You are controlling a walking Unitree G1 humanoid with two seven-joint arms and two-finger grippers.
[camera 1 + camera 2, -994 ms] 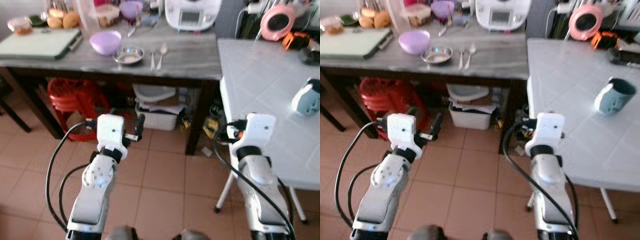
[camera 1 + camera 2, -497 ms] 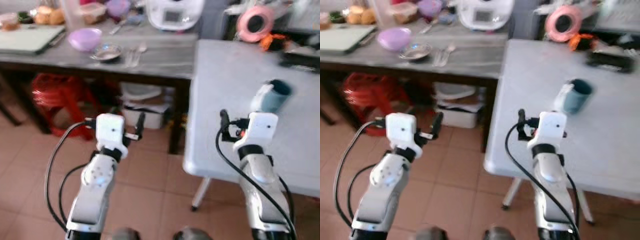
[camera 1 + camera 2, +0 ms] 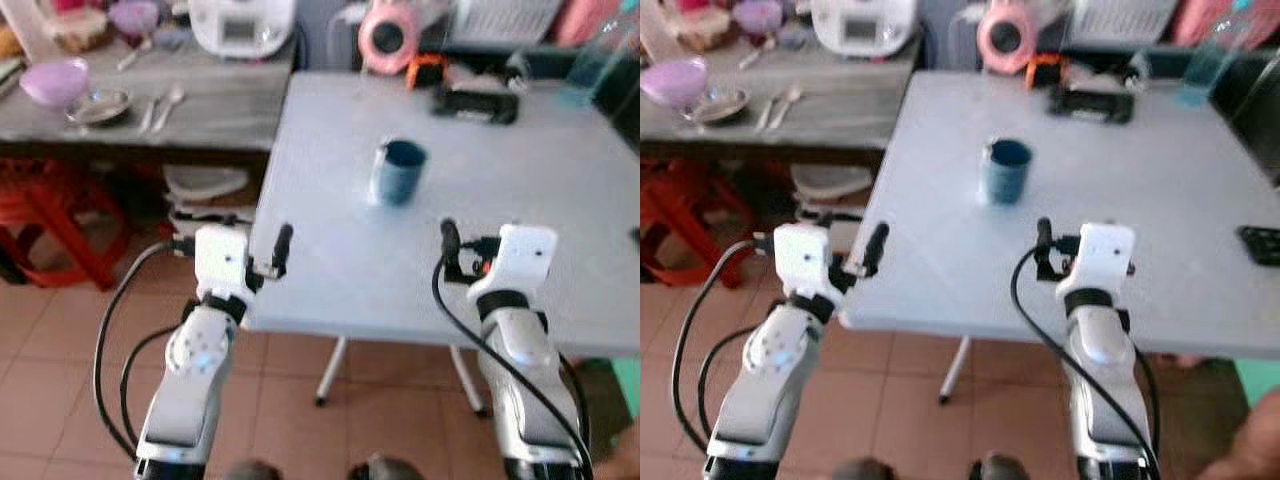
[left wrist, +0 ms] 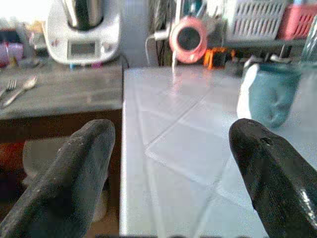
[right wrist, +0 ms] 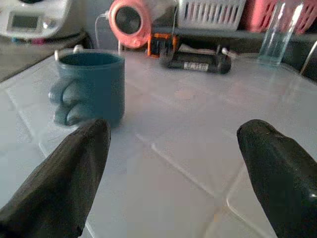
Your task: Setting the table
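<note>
While both arms hover at the near edge of the white bench (image 3: 520, 200), the blue mug (image 3: 398, 172) stands upright on it, mouth up, beyond and between the left hand (image 4: 168, 163) and right hand (image 5: 173, 168). Both hands are spread wide, holding nothing.

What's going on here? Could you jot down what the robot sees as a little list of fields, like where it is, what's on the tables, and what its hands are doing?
place: a home kitchen with a tiled floor
nearest table: white table, right in front of the robot
on it: blue mug upright, black box, clear bottle at the far edge
side table: grey table to the left, with purple bowl, metal dish, spoon
left gripper: open, at the white table's near edge, holding nothing
right gripper: open, low over the white table, mug ahead of it
</note>
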